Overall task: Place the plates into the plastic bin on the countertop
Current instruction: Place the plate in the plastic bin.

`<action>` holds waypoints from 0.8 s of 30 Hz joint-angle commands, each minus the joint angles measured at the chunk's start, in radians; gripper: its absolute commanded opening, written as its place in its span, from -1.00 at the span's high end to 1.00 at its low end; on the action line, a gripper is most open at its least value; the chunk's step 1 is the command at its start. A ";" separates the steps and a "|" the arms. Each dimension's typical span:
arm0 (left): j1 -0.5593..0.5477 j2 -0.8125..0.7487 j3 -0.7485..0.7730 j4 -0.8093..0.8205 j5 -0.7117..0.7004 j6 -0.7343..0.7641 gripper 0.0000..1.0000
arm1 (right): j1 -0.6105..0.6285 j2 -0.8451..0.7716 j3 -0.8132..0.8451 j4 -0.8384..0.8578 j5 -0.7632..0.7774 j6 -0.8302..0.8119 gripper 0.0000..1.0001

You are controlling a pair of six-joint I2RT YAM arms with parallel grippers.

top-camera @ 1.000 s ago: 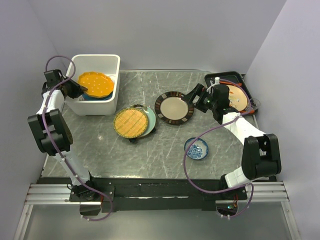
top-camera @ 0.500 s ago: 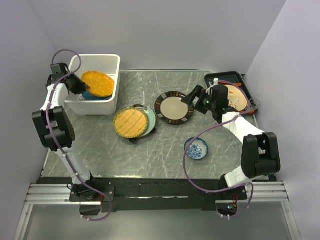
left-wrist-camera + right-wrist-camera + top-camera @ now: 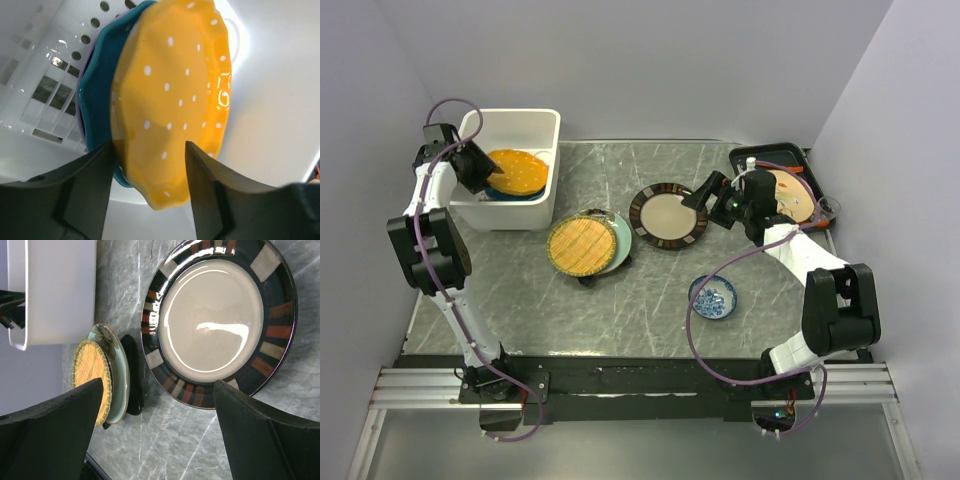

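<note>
The white plastic bin point(image 3: 510, 215) stands at the back left of the countertop point(image 3: 640, 300). The orange dotted plate point(image 3: 516, 170) lies in it on a teal plate point(image 3: 97, 95). My left gripper point(image 3: 470, 165) hangs over the bin's left rim, open, its fingers either side of the orange plate's point(image 3: 175, 90) near edge. My right gripper point(image 3: 703, 195) is open and empty at the right edge of the dark brown plate point(image 3: 668, 215). The yellow woven plate point(image 3: 581, 245) lies on the pale green plate point(image 3: 620, 240), with a dark plate point(image 3: 134, 375) under them.
A small blue-and-white dish point(image 3: 713, 296) sits at the front right. A black tray point(image 3: 765, 155) with a tan plate point(image 3: 795, 195) stands at the back right. Walls close in at the left, back and right.
My left gripper opened over the bin's rim and the orange plate still lies tilted on the teal plate. The right arm barely moved.
</note>
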State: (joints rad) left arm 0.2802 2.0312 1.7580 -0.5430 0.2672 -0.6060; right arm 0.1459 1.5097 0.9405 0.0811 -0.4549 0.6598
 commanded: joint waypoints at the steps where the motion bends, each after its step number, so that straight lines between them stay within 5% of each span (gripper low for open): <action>1: -0.010 0.006 0.070 -0.009 0.021 0.017 -0.32 | -0.005 0.000 0.023 0.014 -0.008 -0.020 -0.96; 13: -0.010 -0.006 0.100 -0.054 -0.068 0.051 -0.88 | -0.003 -0.006 0.027 0.002 -0.015 -0.035 -0.96; 24: -0.018 -0.137 0.049 0.000 -0.169 0.061 -0.99 | -0.003 -0.003 0.037 -0.017 -0.002 -0.049 -0.98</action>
State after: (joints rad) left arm 0.2668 2.0109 1.8080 -0.6003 0.1505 -0.5610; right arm 0.1459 1.5097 0.9409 0.0685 -0.4610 0.6315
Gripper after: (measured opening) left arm 0.992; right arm 0.987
